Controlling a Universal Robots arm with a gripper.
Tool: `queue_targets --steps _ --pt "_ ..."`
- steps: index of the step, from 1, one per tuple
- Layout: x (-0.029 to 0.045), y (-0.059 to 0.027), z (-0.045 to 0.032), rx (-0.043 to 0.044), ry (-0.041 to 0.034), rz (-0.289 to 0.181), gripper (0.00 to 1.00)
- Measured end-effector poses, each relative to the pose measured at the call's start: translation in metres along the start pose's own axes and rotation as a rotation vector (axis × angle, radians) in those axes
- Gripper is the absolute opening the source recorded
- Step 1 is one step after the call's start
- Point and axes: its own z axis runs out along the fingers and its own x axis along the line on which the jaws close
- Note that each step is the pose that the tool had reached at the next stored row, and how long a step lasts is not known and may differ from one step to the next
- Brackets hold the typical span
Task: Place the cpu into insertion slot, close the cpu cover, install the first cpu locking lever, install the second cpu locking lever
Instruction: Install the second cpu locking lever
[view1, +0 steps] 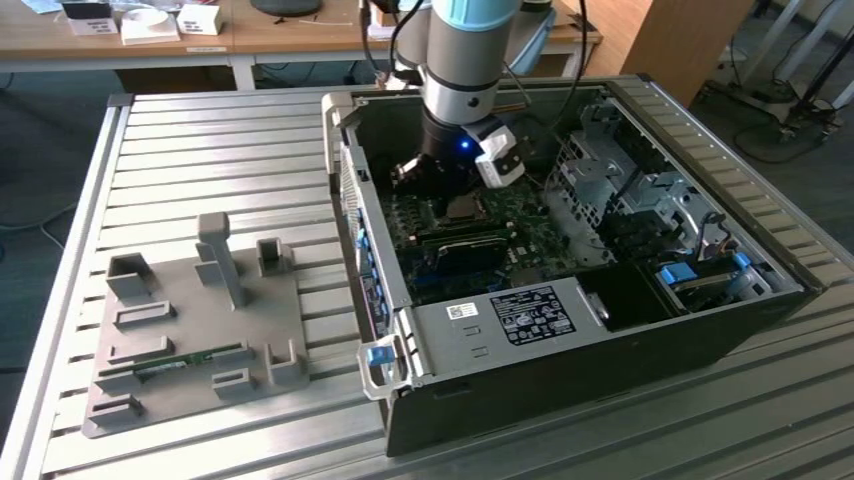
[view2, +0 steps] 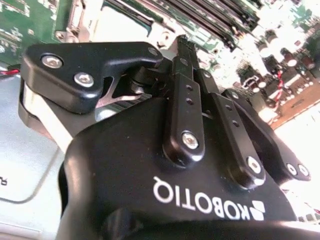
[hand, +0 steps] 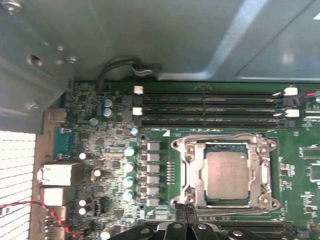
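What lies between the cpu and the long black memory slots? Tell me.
In the first wrist view, the cpu and the memory slots are separated by the cpu cover frame's edge and a strip of green board.

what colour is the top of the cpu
Silver-grey metal, clearest in the first wrist view: the cpu.

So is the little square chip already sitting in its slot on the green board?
Yes, in the first wrist view the cpu lies flat inside the insertion slot with the metal cpu cover framing it.

silver-grey cpu (hand: 227, 175), green motherboard (hand: 160, 145), black gripper (view2: 187, 47)
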Motion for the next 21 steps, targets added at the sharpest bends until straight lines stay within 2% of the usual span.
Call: queue_targets --steps 13,21 --pt "-0.0256 0.0065 0.0027 0.0002 -0.0005 0.006 0.10" --pt "-0.0337 0.0205 0.0050 0.0003 -0.0004 0.005 0.10"
